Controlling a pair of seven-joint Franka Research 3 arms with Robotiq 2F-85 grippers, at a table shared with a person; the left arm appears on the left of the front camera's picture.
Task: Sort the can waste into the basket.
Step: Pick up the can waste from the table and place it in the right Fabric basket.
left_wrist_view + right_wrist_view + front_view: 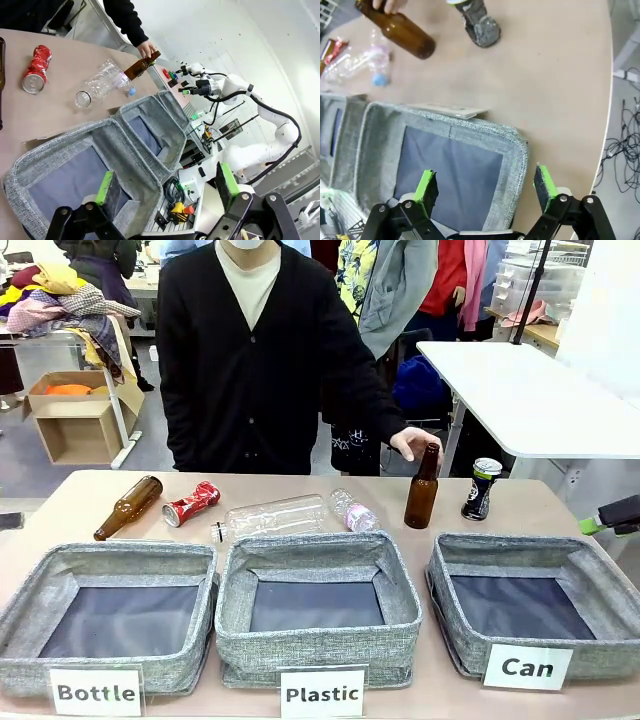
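The crushed red can (190, 503) lies at the table's back left, and it also shows in the left wrist view as the red can (36, 69). At the back right the black can (481, 488) stands upright, behind the grey basket labelled "Can" (510, 544). My right gripper (485, 184) hangs open above the near end of this basket (470, 127), with the black can (480, 22) far ahead of it. In the front view the right gripper (592, 524) pokes in at the right edge. My left gripper (165, 185) is open and empty short of the "Bottle" basket (60, 145).
A person's hand (415, 443) holds the top of an upright brown bottle (421, 490) beside the black can. Another brown bottle (128, 507) and two clear plastic bottles (275, 516) lie along the back. The "Bottle" (110, 558) and "Plastic" (318, 548) baskets stand in front.
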